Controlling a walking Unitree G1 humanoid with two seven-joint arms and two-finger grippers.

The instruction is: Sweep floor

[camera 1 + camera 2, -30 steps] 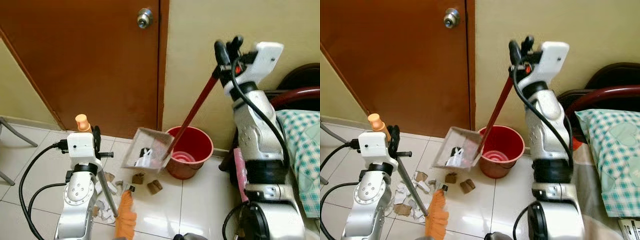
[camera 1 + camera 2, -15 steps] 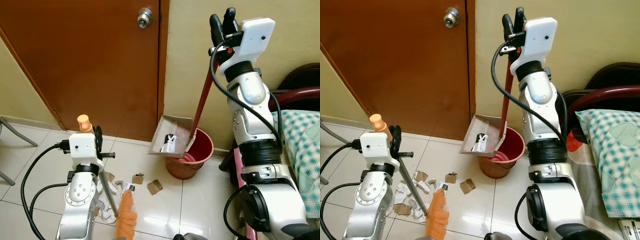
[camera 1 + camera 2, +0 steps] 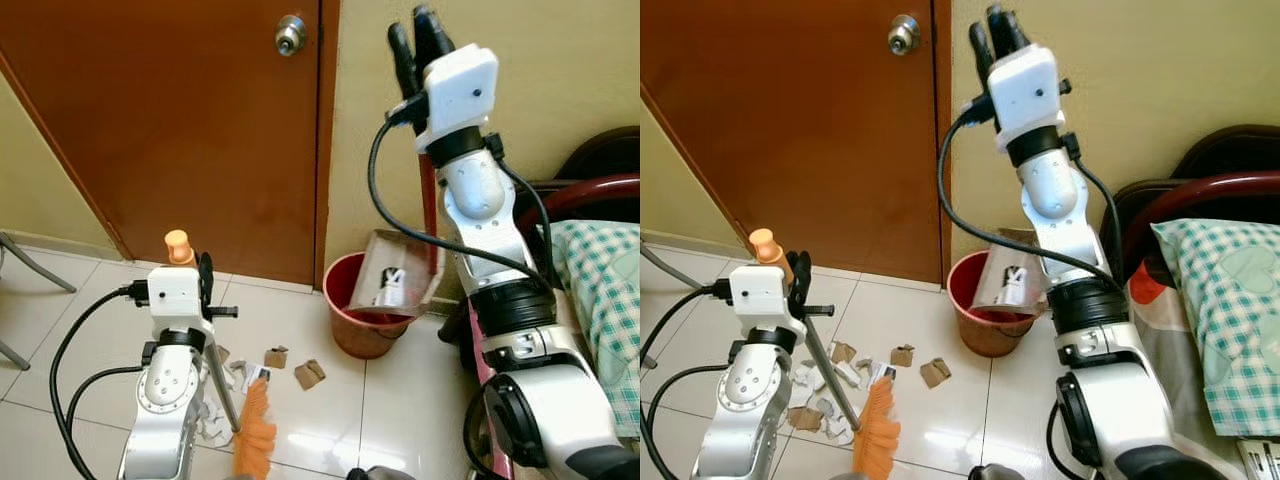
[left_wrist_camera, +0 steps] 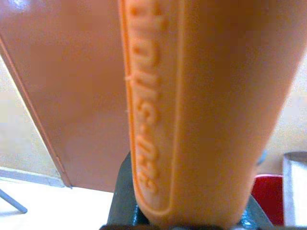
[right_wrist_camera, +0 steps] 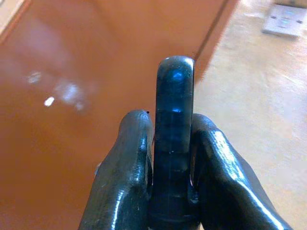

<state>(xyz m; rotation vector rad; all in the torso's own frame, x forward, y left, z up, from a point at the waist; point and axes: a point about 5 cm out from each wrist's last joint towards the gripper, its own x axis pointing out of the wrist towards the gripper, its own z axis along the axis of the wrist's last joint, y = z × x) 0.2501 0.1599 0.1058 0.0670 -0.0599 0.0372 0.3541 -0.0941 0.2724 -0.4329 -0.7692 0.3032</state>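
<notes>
The dustpan point(image 3: 398, 283) is held tipped steeply over the red bucket point(image 3: 352, 318), which stands on the tiled floor point(image 3: 300, 400) by the wall just beside the brown door point(image 3: 170, 130); the tilt is judged to be there so that the swept-up scraps slide down into the bucket, and a few pale and dark bits are seen lying against the pan's lower face. The pan hangs from a long red handle point(image 3: 429, 215) whose black top end is raised high against the wall, which is what stands the pan nearly on edge. The right gripper point(image 3: 418, 45) is closed tight on that black handle end, one finger pressed to each side of it in the right wrist view, with no gap to be seen. The broom point(image 3: 255, 430) is kept low and aside, its orange bristles resting on the floor beside the remaining litter point(image 3: 290, 365) of torn cardboard and paper, which has not yet been gathered. The left gripper point(image 3: 200, 285) is clamped round the broom's orange grip just below its top, the black fingers being drawn in against it, so that the broom is kept ready for a further pass.
</notes>
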